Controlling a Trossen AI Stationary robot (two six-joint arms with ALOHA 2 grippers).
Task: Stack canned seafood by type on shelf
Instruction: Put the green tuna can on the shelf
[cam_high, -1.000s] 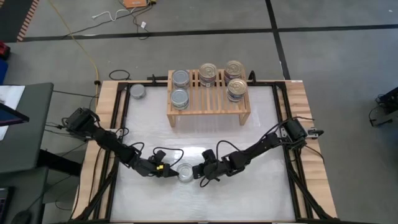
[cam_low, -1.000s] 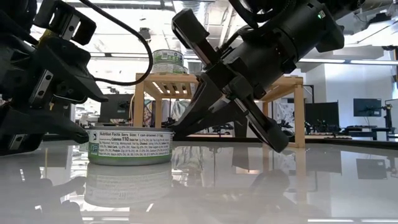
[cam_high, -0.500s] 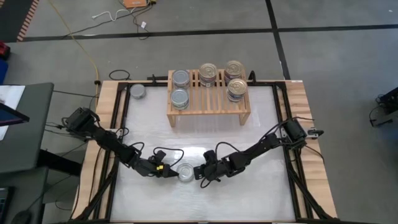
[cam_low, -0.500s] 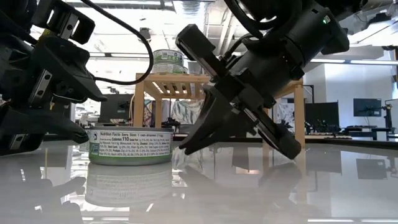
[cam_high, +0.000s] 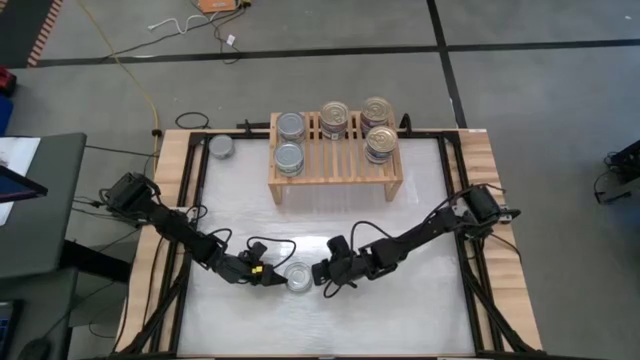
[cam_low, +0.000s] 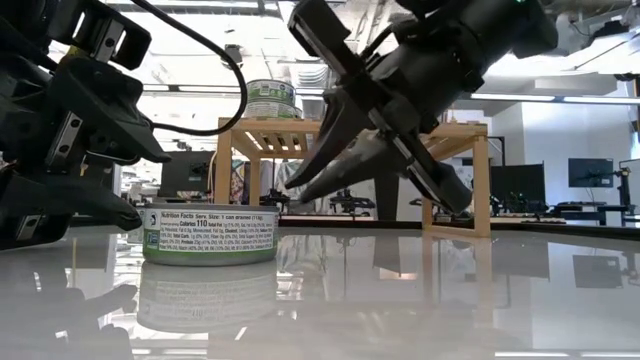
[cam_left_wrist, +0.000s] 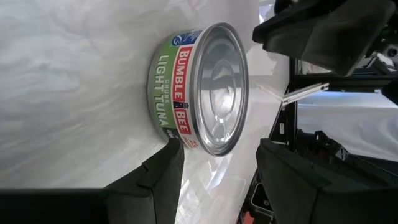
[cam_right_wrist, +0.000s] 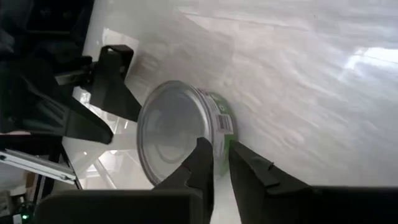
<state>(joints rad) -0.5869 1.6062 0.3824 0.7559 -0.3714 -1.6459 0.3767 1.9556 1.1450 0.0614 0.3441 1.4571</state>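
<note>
Two arms crowd one tin (cam_high: 298, 278) at the table's near middle, well apart from the shelf (cam_high: 334, 160). I see my left gripper (cam_high: 272, 277) spread open beside it and my right gripper (cam_high: 319, 274) nearly closed, empty; either could shove it. It sits flat, lid up.

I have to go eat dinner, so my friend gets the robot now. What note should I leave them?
Left gripper: jaws open, beside the tuna can at the table's front, not gripping it.
Right gripper: on the can's other side, hovering above the table.
Done: the shelf carries two silver-topped cans on its left part and three gold tops further right.
Left: the tuna can and the lone silver can near the table's back-left corner.
</note>
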